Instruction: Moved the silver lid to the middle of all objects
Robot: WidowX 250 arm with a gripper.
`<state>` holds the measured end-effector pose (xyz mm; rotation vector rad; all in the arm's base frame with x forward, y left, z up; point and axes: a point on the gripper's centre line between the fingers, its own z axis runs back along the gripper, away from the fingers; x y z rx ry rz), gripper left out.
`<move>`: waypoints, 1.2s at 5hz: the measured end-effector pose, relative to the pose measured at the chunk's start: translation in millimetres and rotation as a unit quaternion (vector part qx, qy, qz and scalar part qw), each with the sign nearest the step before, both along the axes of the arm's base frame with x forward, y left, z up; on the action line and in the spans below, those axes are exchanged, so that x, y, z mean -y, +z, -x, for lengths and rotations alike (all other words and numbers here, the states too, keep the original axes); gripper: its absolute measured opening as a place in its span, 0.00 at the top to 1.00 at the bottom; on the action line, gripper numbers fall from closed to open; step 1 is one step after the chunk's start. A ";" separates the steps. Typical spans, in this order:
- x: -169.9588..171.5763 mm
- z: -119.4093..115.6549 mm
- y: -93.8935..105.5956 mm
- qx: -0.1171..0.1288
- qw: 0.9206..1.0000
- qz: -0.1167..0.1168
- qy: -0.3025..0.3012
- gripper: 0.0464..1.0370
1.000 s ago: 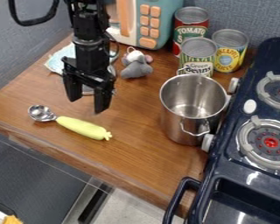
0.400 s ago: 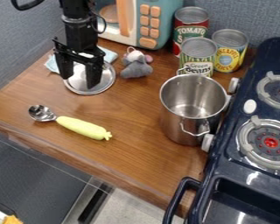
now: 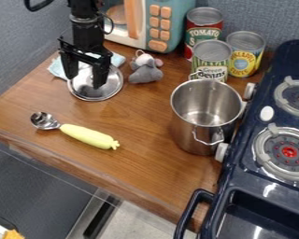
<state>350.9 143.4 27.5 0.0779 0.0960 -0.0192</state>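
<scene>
- The silver lid lies flat on the bench, right beneath the hand, its near rim and right side showing past the fingers.
- The hand hangs open over the lid, its two fingers spread apart and pointing down.
- Beyond the hand, toward the back, a light blue cloth lies partly hidden behind the hand and the lid.
- Just right of the hand sits a gray plush mouse.
- Nearer the camera than the hand lies a metal scoop with a pale yellow handle.
- Well to the right of the hand stands an upright stainless steel pot, beside the dark blue toy stove.
- Behind the pot, right of the hand, three upright food cans stand grouped: a red one, a green-and-white one and a yellow one.
- Behind the hand and to its right is a teal toy microwave.
</scene>
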 end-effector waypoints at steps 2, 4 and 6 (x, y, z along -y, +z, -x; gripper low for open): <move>1.4 -15.2 -13.5 -0.004 1.000 -0.003 -0.013 0.04; 4.3 -22.9 -13.0 0.004 1.000 -0.005 -0.022 0.11; 10.8 -27.9 -16.4 0.024 0.999 0.003 -0.041 0.69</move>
